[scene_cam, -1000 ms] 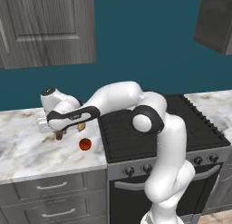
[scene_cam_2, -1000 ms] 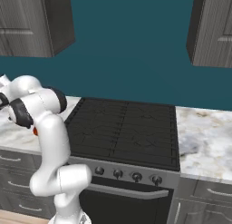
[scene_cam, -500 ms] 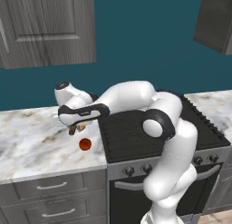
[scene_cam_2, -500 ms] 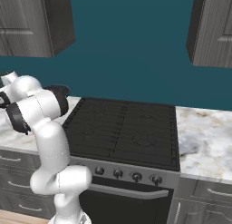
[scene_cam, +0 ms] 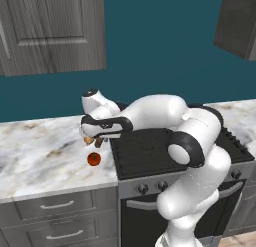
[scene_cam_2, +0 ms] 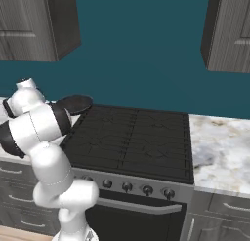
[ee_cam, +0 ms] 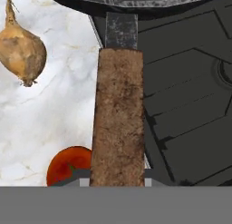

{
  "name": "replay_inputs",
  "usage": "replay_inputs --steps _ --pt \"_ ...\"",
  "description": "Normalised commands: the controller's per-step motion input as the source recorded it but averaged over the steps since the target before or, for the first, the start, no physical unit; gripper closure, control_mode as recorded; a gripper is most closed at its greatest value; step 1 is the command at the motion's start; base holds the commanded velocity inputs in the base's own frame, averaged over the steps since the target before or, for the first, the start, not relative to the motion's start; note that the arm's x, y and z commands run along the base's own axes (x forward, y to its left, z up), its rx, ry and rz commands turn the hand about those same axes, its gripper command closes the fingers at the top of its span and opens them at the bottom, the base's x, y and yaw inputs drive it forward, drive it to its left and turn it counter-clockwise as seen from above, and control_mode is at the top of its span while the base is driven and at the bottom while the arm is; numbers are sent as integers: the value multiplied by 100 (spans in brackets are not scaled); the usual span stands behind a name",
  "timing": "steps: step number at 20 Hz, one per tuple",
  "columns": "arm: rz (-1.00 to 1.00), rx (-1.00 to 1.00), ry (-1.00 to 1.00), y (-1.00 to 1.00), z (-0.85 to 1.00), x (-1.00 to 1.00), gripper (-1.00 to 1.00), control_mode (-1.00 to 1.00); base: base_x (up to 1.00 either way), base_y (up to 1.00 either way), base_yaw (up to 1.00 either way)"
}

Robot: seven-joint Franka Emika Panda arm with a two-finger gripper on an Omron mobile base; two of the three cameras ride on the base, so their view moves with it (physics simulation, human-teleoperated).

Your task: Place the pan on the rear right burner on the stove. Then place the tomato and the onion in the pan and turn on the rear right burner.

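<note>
The pan (scene_cam_2: 75,103) is gripped by its wooden handle (ee_cam: 117,114) in the closed fingers of the gripper (scene_cam: 95,140) and carried level above the stove's (scene_cam_2: 132,137) left edge, clear of the grates, presumably so it can be swung to the rear right burner (scene_cam_2: 163,124), which is bare. The tomato (scene_cam: 94,159) and onion (ee_cam: 20,48) are left apart on the marble counter (scene_cam: 40,151) beside the stove, since the pan must be seated first.

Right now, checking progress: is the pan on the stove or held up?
Held up: the gripper grips the pan by its handle, above the stove's left edge.
</note>
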Motion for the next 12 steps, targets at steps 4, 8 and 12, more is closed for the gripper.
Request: replay_inputs --steps 4,8,12 --pt "-9 2 0 -76 4 1 100 -100 0 0 0" --pt "-11 1 0 -64 3 8 100 -100 0 0 0" --pt "-12 0 0 -56 3 12 100 -100 0 0 0"
